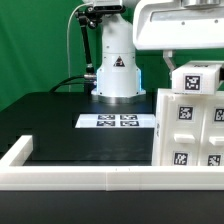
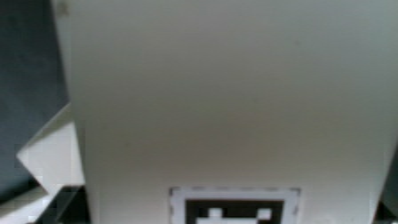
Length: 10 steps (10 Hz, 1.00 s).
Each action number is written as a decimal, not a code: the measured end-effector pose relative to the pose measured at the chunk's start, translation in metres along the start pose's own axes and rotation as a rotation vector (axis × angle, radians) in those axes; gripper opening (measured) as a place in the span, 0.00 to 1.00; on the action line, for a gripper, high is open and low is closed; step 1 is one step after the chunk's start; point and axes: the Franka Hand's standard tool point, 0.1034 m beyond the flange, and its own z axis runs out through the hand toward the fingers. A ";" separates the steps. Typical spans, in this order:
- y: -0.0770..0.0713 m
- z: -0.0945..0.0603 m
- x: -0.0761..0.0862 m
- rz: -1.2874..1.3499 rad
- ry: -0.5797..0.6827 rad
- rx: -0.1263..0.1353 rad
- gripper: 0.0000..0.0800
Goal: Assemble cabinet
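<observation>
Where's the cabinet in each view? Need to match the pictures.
Exterior view: cabinet stands at the lower right of the picture, tags facing the camera.
Wrist view: a plain white face, the block held in the gripper, fills most of the picture, very close.
Shared landmark: the black-and-white tags.

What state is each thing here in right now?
cabinet: upright on the table, tags facing the camera.
gripper: just above the cabinet; gripping a white block.
marker board: flat on the table.
white rail: lying along the table's near edge.
</observation>
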 end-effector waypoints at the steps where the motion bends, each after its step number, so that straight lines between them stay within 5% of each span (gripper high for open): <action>1: 0.000 0.000 0.001 0.077 0.006 0.004 0.71; 10: 0.011 0.005 0.006 0.740 -0.011 0.010 0.71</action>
